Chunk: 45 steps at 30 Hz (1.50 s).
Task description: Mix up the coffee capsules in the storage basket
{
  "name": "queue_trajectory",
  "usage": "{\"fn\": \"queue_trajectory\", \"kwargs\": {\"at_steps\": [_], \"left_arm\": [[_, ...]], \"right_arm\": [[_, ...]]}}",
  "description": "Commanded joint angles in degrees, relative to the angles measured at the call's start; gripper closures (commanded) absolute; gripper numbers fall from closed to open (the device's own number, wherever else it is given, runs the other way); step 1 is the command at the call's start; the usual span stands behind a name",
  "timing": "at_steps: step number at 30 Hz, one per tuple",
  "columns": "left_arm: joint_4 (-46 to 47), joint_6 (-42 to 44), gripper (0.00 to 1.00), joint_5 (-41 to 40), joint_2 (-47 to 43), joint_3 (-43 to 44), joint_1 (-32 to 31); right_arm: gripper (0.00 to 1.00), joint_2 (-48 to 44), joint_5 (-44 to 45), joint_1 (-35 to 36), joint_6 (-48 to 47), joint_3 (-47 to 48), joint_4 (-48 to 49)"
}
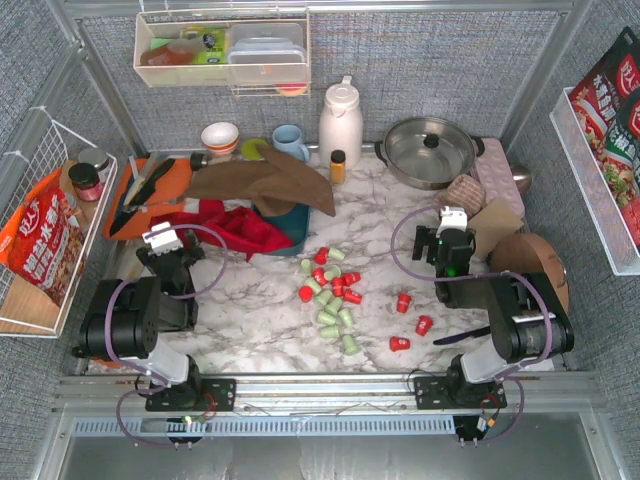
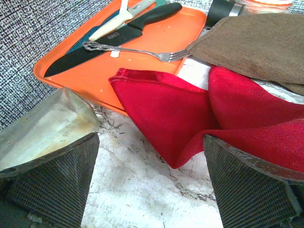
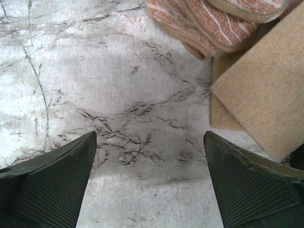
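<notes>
Red and pale green coffee capsules (image 1: 330, 290) lie scattered on the marble table's middle, with three red ones (image 1: 403, 302) further right. The dark teal storage basket (image 1: 292, 228) stands behind them, mostly covered by a brown cloth (image 1: 265, 180) and a red cloth (image 1: 225, 225). My left gripper (image 1: 160, 237) is open at the left, its fingertips (image 2: 71, 171) over bare marble by the red cloth (image 2: 166, 114). To the right of the capsules my right gripper (image 1: 452, 216) is open and empty, and its fingertips (image 3: 247, 190) are over bare marble. No capsule shows in either wrist view.
An orange tray (image 1: 175, 180) (image 2: 156, 42) with a knife (image 2: 118, 35) and fork sits back left. A mug, a white jug (image 1: 340, 120), an amber bottle (image 1: 338, 165) and a lidded pan (image 1: 430, 150) line the back. Striped cloths (image 3: 213, 23) and a tan mat (image 3: 266, 90) lie at the right.
</notes>
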Motion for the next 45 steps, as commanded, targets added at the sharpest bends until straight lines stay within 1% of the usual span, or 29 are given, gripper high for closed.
{"fn": "queue_trajectory", "kwargs": {"at_steps": [1,30,34,38,41,45], "left_arm": [[2.53,-0.02,0.01,0.28,0.1,-0.06,0.05],[2.48,-0.02,0.01,0.26,0.11,-0.06,-0.02],[2.53,0.03,0.01,0.28,0.16,-0.08,0.02],[2.53,-0.02,0.01,0.28,0.11,-0.07,-0.02],[2.54,-0.02,0.01,0.28,0.11,-0.03,-0.02],[2.55,-0.02,0.01,0.27,0.09,-0.08,0.02]], "right_arm": [[0.01,-0.3,-0.37,0.0,0.38,-0.01,0.47],[0.01,-0.37,-0.37,-0.02,0.38,-0.03,0.54],[0.01,0.77,-0.37,0.01,0.2,-0.96,4.13],[0.01,0.55,-0.37,-0.02,0.2,-0.88,3.33],[0.01,-0.3,-0.39,-0.01,0.35,-0.13,0.42],[0.01,-0.4,-0.41,-0.02,0.38,-0.06,0.33]]}}
